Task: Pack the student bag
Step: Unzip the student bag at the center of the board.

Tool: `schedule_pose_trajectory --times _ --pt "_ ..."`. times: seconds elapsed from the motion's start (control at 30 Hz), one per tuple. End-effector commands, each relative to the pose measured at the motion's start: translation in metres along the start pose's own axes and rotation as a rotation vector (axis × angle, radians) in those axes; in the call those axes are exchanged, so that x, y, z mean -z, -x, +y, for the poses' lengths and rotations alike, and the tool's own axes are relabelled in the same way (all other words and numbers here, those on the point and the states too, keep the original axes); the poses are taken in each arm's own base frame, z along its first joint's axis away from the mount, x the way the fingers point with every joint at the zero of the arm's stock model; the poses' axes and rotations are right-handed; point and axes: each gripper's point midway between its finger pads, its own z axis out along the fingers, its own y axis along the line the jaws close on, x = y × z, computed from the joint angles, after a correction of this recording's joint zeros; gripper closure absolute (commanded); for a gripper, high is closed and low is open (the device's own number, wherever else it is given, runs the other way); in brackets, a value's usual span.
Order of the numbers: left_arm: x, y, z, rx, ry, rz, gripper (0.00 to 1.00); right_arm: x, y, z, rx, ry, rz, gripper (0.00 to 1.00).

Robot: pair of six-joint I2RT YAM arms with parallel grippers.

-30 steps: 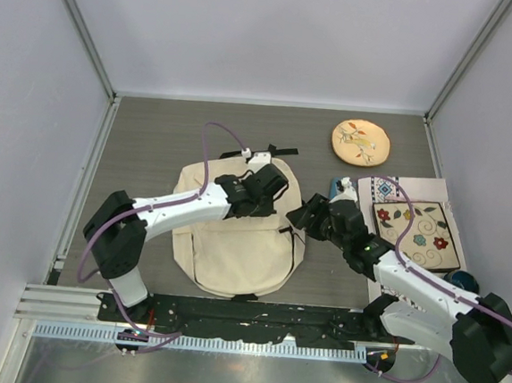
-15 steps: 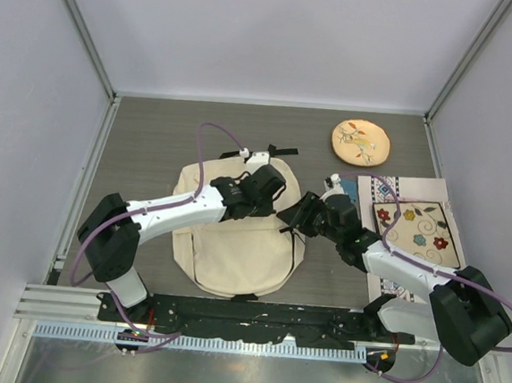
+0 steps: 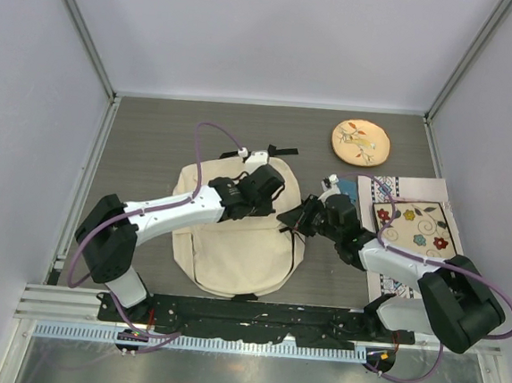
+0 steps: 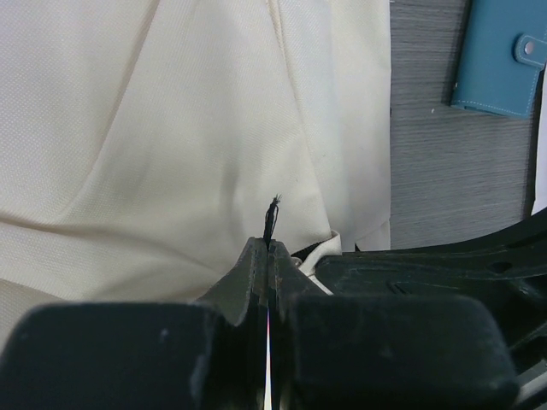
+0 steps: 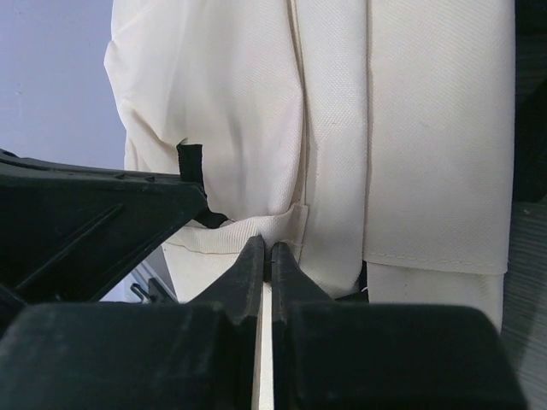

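Note:
The cream student bag (image 3: 233,248) lies flat at the table's middle, and it fills the left wrist view (image 4: 171,128) and the right wrist view (image 5: 410,128). My left gripper (image 3: 274,191) is over the bag's upper right part. It (image 4: 270,243) is shut on a thin black cord (image 4: 273,213) whose frayed end sticks out past the tips. My right gripper (image 3: 289,219) is at the bag's right edge. It (image 5: 264,249) is shut on a cream fabric edge (image 5: 248,232) of the bag, close beside the left gripper.
A teal wallet (image 3: 344,190) (image 4: 500,60) lies just right of the bag. Behind it, a round tan embroidered disc (image 3: 361,141) sits on the table. A floral mat (image 3: 417,228) on a patterned sheet lies at the right, under the right arm. Grey walls surround the table.
My right gripper has moved left to the bag's right edge and its jaws have closed on the fabric. The left gripper has stayed shut in place.

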Motion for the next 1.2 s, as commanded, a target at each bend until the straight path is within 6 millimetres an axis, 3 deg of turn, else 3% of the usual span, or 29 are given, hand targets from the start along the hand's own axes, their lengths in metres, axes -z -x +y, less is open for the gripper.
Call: schedule_pose_trajectory --times 0.0,0.27,0.57,0.8,0.9,1.1,1.17 --pt "0.011 0.017 -0.002 0.028 -0.017 -0.068 1.00 0.001 0.005 0.012 -0.002 0.068 -0.016 0.99" --pt "0.027 0.020 0.039 -0.007 0.106 -0.131 1.00 0.007 0.012 0.001 0.001 0.017 -0.067 0.99" --pt "0.066 0.031 0.127 -0.036 0.339 -0.210 1.00 0.006 0.005 -0.009 -0.016 -0.001 -0.049 0.99" --pt "0.084 0.019 0.187 0.036 0.409 -0.226 1.00 0.006 0.005 -0.007 -0.020 0.002 -0.047 0.99" --pt "0.089 0.017 0.200 0.072 0.416 -0.235 1.00 0.006 0.004 -0.008 -0.020 0.002 -0.042 0.99" --pt "0.086 0.011 0.209 0.082 0.441 -0.197 1.00 0.006 0.004 -0.004 -0.014 0.019 -0.040 0.99" --pt "0.084 0.008 0.209 0.078 0.447 -0.181 0.97 0.008 0.007 0.000 -0.009 0.023 -0.047 0.95"
